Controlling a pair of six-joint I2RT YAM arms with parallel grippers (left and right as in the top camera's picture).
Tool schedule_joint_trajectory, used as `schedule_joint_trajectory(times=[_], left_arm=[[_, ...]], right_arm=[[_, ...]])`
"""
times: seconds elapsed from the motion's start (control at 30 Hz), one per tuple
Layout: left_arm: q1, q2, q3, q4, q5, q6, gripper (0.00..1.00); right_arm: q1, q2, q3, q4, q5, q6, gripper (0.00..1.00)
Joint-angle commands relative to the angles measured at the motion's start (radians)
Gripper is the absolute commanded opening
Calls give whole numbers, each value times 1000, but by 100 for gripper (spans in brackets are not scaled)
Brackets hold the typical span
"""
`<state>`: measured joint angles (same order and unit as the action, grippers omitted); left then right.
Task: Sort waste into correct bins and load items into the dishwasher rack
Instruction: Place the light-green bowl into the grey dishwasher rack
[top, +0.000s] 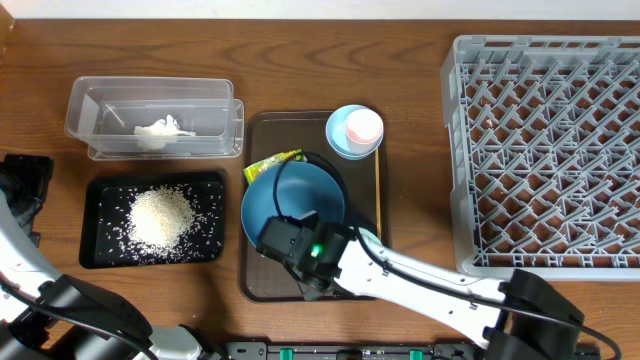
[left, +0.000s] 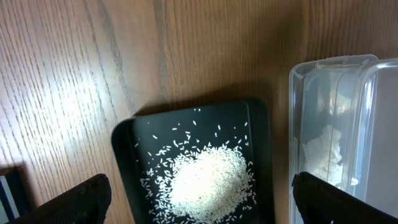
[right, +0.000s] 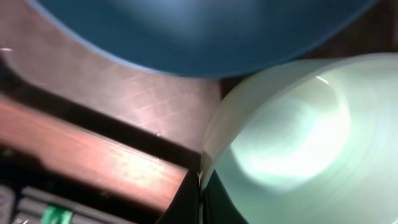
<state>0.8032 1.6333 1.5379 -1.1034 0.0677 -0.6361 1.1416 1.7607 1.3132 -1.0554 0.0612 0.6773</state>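
**Overhead view.** The dishwasher rack (top: 545, 150) stands at 3 o'clock. The brown serving tray (top: 262, 135) lies at centre and carries the dark-blue dish (top: 295, 195). The light-blue bowl (top: 338, 137), with the pink-white cup (top: 364, 127) inside it, sits at the dish's 1 o'clock. The wrapper (top: 272, 166) lies at the dish's 11 o'clock edge. The clear tub (top: 90, 110) at 10 o'clock holds the tissue (top: 160, 131). The black tray (top: 88, 255) at 8 o'clock holds the rice (top: 160, 218). The right arm (top: 400, 272) covers the dish's 6 o'clock rim and hides whatever lies beneath it.

**Left wrist view.** The left gripper (left: 199, 186) hangs above the rice with its jaws fully spread, holding nothing.

**Right wrist view.** The right gripper (right: 200, 186) is clamped tight on the thin rim of the pale mint bowl (right: 292, 137). The bowl rests on the serving tray, just beside the dish, which fills the 12 o'clock area.

**Hazards.** The pinch takes only one narrow point of the rim, so on lifting the bowl may pivot about the fingers or slip free. With the dish this close, a tilted bowl could strike or drag it. A bowl that swings during transfer could catch on the rack's pegs.
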Motion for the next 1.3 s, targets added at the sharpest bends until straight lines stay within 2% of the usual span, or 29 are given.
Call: schedule_joint_trajectory(times=[0.0,0.17,0.33,0.53,0.73,0.87,1.1,1.27], left_arm=[[3,-18,19,-6,-9,-13,96],[3,-18,19,-6,-9,-13,96],[3,-18,19,-6,-9,-13,96],[3,-18,19,-6,-9,-13,96],[3,-18,19,-6,-9,-13,96],[3,-18,19,-6,-9,-13,96],[3,-18,19,-6,-9,-13,96],[3,-18,19,-6,-9,-13,96]], right_arm=[[-32,-2,114,-83,10,-55,2],[-140,-45,262,-260,33,-118,1],[-394,-183,303,-211,-12,-270,1],[-895,-272,302,-58,-431,-481,1],[-1311,-256,236,37,-741,-578,1],[-1506,-240,132,158,-948,-615,1],[-1793,-203,-83,438,-1302,-597,1],[-1904,-145,-170,538,-1467,-593,1]])
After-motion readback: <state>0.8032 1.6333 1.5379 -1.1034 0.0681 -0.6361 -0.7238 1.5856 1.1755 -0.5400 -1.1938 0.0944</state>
